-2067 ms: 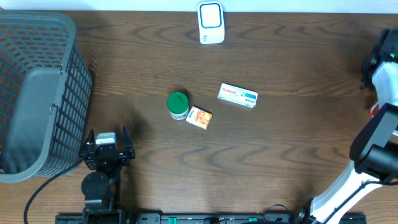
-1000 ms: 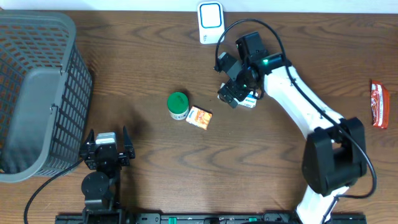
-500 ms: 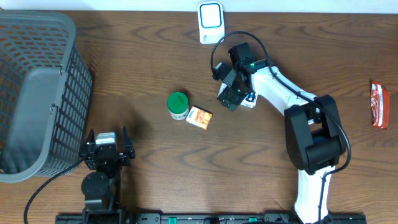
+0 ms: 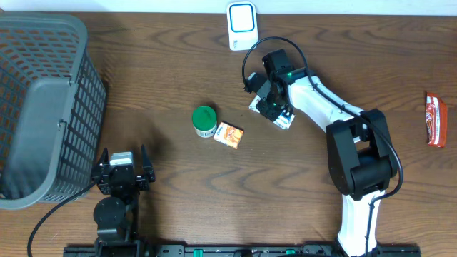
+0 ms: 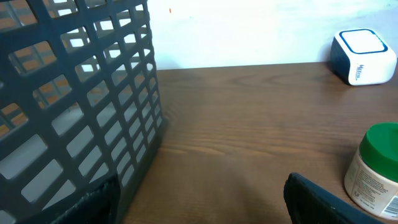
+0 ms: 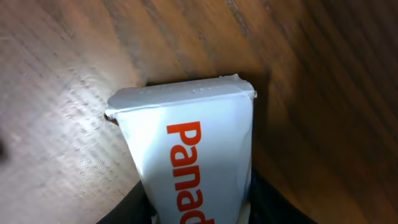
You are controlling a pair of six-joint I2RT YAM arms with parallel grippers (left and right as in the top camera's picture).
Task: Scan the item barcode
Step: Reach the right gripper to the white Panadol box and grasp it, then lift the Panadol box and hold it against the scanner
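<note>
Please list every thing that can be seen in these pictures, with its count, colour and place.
basket: 1, grey, left edge of the table
scanner: 1, white and blue, far edge, centre
jar: 1, white with green lid, centre
small box: 1, orange, beside the jar
medicine box: 1, white with orange lettering, right of centre
packet: 1, red, right edge
table: 1, dark brown wood
left gripper: 1, black, open, near edge by the basket
right gripper: 1, black, closed on the medicine box

Overhead looks down; low left wrist shares scanner, close right wrist box.
</note>
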